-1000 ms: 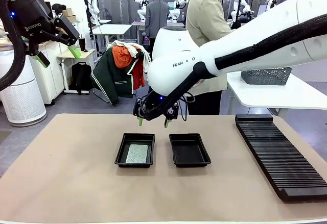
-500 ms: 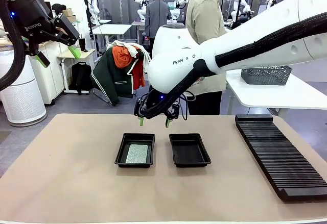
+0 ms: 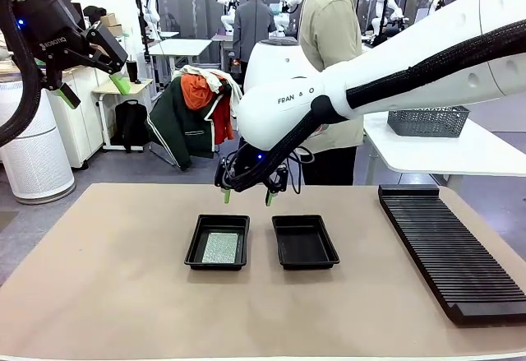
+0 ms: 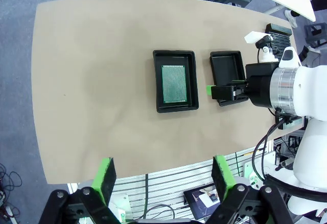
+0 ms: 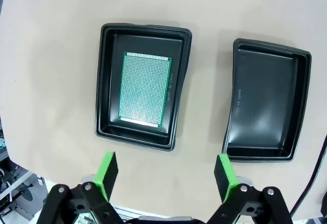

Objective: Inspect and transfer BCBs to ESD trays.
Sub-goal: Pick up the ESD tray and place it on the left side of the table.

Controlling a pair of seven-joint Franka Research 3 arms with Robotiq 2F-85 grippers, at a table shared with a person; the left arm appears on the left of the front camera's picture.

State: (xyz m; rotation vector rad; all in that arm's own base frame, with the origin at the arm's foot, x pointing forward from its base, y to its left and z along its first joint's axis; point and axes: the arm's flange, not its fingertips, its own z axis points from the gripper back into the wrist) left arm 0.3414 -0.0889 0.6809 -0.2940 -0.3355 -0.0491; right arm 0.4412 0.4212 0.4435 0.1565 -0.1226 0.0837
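Two black ESD trays lie side by side mid-table. The left tray [image 3: 196,246] [image 4: 157,81] [image 5: 104,81] holds one green dotted BCB [image 3: 220,247] [image 4: 172,84] [image 5: 145,89] flat on its floor. The right tray [image 3: 305,241] [image 4: 225,67] [image 5: 266,106] has nothing in it. My right gripper [image 3: 247,197] [image 5: 166,175] hovers open just behind and above the gap between the trays, pointing down, holding nothing. My left gripper [image 3: 94,90] [image 4: 163,178] is raised high at the far left, open, with nothing between its fingers.
A long black ribbed rack [image 3: 448,246] lies along the table's right side. A grey mesh basket [image 3: 427,121] sits on a white side table behind it. A person [image 3: 333,48] stands at the far edge. Bare tan tabletop surrounds the trays.
The right arm's upper body has not moved; its gripper stays above the trays. The left arm has not moved.
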